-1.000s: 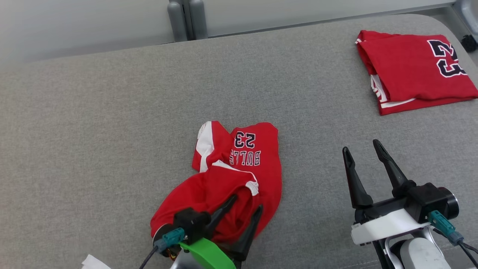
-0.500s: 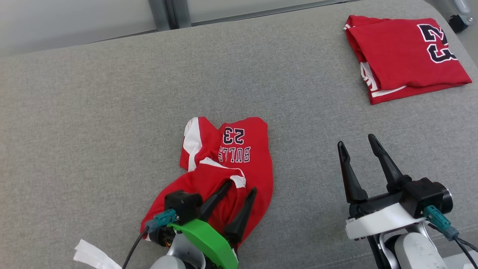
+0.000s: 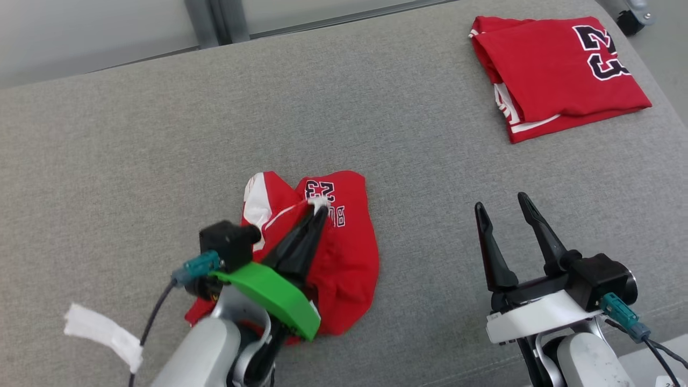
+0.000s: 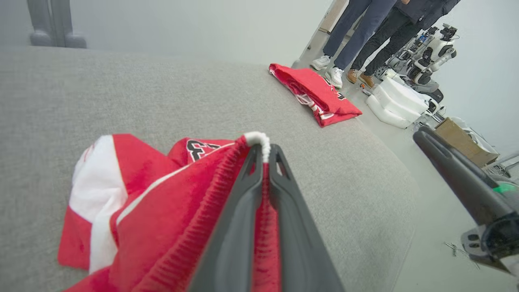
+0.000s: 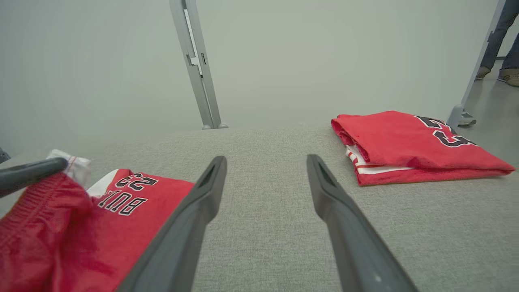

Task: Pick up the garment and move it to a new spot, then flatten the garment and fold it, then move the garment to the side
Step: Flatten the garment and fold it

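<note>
**A:** When you look down from the head, what is the biggest thing?

**B:** It is the grey cloth surface; everything lies on it. At its far right corner there is a folded red shirt, lying flat with a dark number on top.

**A:** And the garment?

**B:** The red garment lies crumpled at the near middle, well apart from the folded shirt. One ribbed edge with white trim is lifted.

**A:** What holds this edge?

**B:** The left gripper. Its two fingers are pressed together, with the ribbed edge between them.

**A:** And the right gripper?

**B:** It is to the right of the garment, over bare surface. Its fingers are spread and nothing is between them.

**A:** Anything smaller?

**B:** A white strip at the near left.
</note>
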Robot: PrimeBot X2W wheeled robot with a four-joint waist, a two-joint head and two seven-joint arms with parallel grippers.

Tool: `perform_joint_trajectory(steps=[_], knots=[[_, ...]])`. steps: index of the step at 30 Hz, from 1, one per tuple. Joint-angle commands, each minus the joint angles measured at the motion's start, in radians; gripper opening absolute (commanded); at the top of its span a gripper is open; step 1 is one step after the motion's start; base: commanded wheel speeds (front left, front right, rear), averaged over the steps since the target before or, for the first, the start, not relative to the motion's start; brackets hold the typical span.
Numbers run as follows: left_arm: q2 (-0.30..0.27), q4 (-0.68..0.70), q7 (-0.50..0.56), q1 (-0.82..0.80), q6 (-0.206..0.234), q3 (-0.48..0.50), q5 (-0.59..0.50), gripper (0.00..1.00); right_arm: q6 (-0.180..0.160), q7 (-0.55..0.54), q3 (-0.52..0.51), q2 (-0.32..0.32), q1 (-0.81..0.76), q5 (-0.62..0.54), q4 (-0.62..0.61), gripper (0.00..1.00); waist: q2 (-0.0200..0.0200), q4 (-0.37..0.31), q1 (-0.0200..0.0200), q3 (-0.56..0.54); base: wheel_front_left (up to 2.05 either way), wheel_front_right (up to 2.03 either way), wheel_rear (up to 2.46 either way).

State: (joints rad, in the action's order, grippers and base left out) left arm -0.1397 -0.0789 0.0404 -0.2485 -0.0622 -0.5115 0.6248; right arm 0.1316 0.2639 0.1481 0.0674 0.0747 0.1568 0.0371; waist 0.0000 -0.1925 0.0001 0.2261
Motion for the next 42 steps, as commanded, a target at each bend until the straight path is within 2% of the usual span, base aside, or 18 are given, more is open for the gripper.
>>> perform_joint_trajectory(steps=[1,5,10,14,18,21,24,27,32,38,42], knots=[[-0.013,0.011,0.016,-0.055,-0.014,0.005,0.009,0.0,-0.002,0.0,-0.002,-0.004,0.015,0.004,0.0,1.0,0.0,-0.022,-0.0001,-0.006,0.0,0.0,0.0],[-0.039,0.035,0.092,-0.208,-0.046,0.001,0.039,0.0,-0.002,0.0,-0.006,-0.01,0.022,0.007,-0.002,1.0,0.0,-0.061,-0.0001,-0.008,0.0,0.0,0.0],[-0.055,0.058,0.177,-0.428,-0.065,-0.011,0.105,0.0,-0.002,0.0,-0.024,-0.015,0.029,0.011,-0.004,1.0,0.0,-0.108,-0.0001,-0.001,0.0,0.0,0.0],[-0.064,0.098,0.187,-0.586,-0.069,-0.042,0.172,0.0,-0.002,0.0,-0.045,-0.017,0.013,0.012,-0.007,1.0,0.0,-0.123,-0.0001,-0.002,0.0,0.0,0.0],[-0.114,0.17,0.172,-0.635,-0.068,-0.071,0.259,0.0,-0.002,0.0,-0.069,-0.017,-0.005,0.013,-0.009,1.0,0.0,-0.111,-0.0001,-0.012,0.0,0.0,0.0],[-0.171,0.219,0.168,-0.525,-0.068,-0.089,0.32,0.0,-0.002,0.0,-0.085,-0.017,-0.008,0.001,-0.013,1.0,0.0,-0.084,-0.0001,-0.017,0.0,0.0,0.0],[-0.241,0.238,0.142,-0.367,-0.068,-0.109,0.336,0.0,-0.002,0.0,-0.098,-0.014,-0.017,-0.005,-0.016,1.0,0.0,-0.046,-0.0001,-0.017,0.0,0.0,0.0],[-0.285,0.211,0.065,-0.186,-0.062,-0.119,0.328,0.0,-0.002,0.0,-0.101,0.009,-0.028,0.0,-0.015,1.0,0.0,-0.003,-0.0001,-0.012,0.0,0.0,0.0],[-0.288,0.128,-0.074,0.012,-0.056,-0.122,0.327,0.0,-0.002,0.0,-0.096,0.059,-0.044,0.035,0.006,1.0,0.0,0.06,-0.0001,-0.004,0.0,0.0,0.0],[-0.267,0.038,-0.188,0.103,-0.051,-0.098,0.335,0.0,-0.002,0.0,-0.044,0.146,0.01,0.184,0.093,1.0,0.0,0.125,-0.0001,-0.018,0.0,0.0,0.0],[-0.249,-0.001,-0.232,0.12,-0.05,-0.076,0.351,0.0,-0.002,-0.011,0.106,0.266,0.116,0.304,0.22,1.0,0.0,0.152,-0.0001,-0.024,0.0,0.0,0.0]])
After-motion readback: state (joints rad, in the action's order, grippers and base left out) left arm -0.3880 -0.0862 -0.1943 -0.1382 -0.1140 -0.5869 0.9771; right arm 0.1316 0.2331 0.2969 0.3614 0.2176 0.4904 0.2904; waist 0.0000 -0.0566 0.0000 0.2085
